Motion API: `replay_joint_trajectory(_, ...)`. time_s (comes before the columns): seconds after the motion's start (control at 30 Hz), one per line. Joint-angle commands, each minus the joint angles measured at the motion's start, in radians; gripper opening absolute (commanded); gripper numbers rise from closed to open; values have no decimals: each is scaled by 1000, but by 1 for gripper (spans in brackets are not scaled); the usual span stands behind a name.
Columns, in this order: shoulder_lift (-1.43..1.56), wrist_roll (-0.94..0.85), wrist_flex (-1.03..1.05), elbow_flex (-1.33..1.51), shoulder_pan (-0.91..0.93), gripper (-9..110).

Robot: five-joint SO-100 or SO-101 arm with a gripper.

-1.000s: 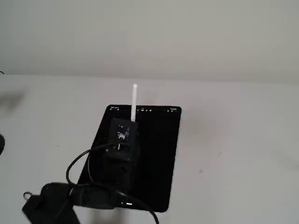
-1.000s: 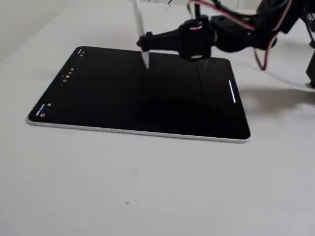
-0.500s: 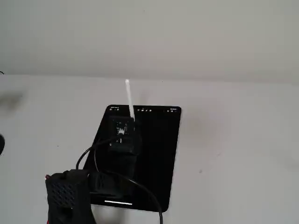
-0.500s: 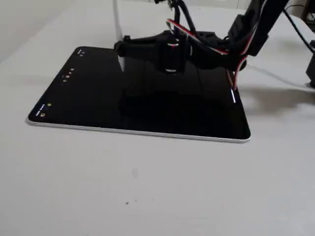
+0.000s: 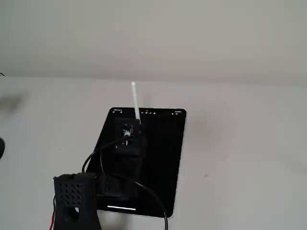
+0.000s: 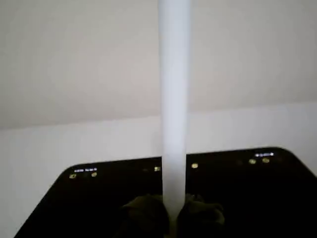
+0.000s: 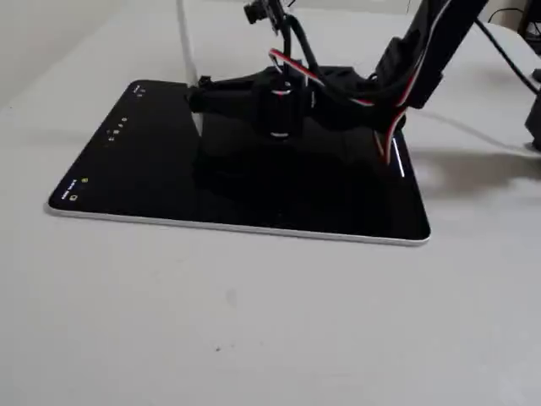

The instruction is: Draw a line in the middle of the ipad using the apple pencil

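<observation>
- The tablet (image 5: 163, 158) lies flat on the pale bench (image 5: 240, 158), in the lower middle of a fixed view; in the other fixed view (image 7: 152, 182) it fills the centre, its toolbar icons toward the left edge.
- The end effector (image 7: 197, 97) is clamped on the white stylus (image 7: 183, 42), which stands nearly upright, leaning slightly to the left in a fixed view (image 5: 135, 100).
- In the wrist view the stylus (image 6: 174, 99) runs up the middle of the frame, gripped at the bottom by the dark fingers (image 6: 143, 215).
- The stylus tip stands over the black screen on the half nearer the toolbar icons; whether it touches the glass cannot be told.
- A short white line (image 7: 397, 161) shows on the screen near the right short edge, partly behind the arm's cables; it appears near the bottom edge in a fixed view (image 5: 121, 208).
</observation>
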Motion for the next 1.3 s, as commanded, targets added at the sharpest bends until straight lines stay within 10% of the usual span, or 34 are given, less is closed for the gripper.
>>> replay_joint_trajectory(0.0, 14, -20, 2, -57, -12, 0)
replay_joint_trajectory(1.27, 2, -64, -140, 161, -58, 0)
